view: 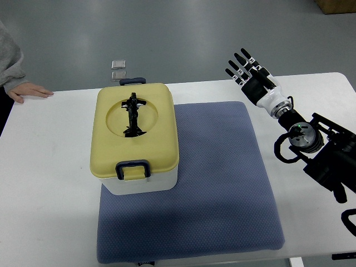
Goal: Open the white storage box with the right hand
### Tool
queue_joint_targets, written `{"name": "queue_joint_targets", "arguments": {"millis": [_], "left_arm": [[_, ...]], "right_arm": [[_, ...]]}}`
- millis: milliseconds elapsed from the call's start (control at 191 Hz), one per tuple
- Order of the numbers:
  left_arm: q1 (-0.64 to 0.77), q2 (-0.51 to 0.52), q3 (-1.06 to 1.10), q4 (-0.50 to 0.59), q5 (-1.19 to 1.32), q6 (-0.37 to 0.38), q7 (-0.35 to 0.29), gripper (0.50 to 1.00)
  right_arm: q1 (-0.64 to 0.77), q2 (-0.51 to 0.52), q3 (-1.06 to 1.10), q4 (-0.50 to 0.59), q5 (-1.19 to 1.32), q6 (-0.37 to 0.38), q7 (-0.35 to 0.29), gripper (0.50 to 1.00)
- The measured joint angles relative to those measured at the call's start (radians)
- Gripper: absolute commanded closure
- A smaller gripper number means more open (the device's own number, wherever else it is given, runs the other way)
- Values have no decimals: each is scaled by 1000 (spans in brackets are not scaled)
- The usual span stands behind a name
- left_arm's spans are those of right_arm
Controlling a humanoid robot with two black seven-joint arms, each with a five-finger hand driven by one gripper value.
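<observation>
Grey floor fills the far side of the room, and in front of it stands a white table (50, 183) with a blue quilted mat (222, 183) spread over its middle. Taking the mat as the marker: the white storage box (139, 181) sits on the mat's far left corner, its left part overhanging onto the bare tabletop. A pale yellow lid (136, 136) covers it fully, with a black folding handle (133, 115) lying flat in a round recess on top. One dark blue latch (133, 168) sits down over the lid's near edge, and a second dark latch (132, 81) shows at the far edge. The lid looks shut all round.

Off the mat's far right corner, the right hand (249, 71) hangs over the bare table, well apart from the box. Its black fingers (239, 62) are stretched out straight and slightly fanned, pointing away toward the far left, holding nothing. The white wrist and black arm run back to the picture's right edge, beyond the mat's right side.

Far to the left of the mat, at the table's far left corner, a person's hand (29, 92) in a grey sleeve (8, 58) rests flat on the tabletop. Beyond the box, on the floor, lie two small square shiny things (118, 69) I cannot make out.
</observation>
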Motion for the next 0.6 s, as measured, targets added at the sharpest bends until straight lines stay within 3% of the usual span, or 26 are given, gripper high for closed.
{"name": "queue_joint_targets", "arguments": {"millis": [602], "left_arm": [[0, 0, -3, 3, -2, 1, 0, 500]], "right_arm": [[14, -5, -4, 17, -64, 9, -2, 572]]}}
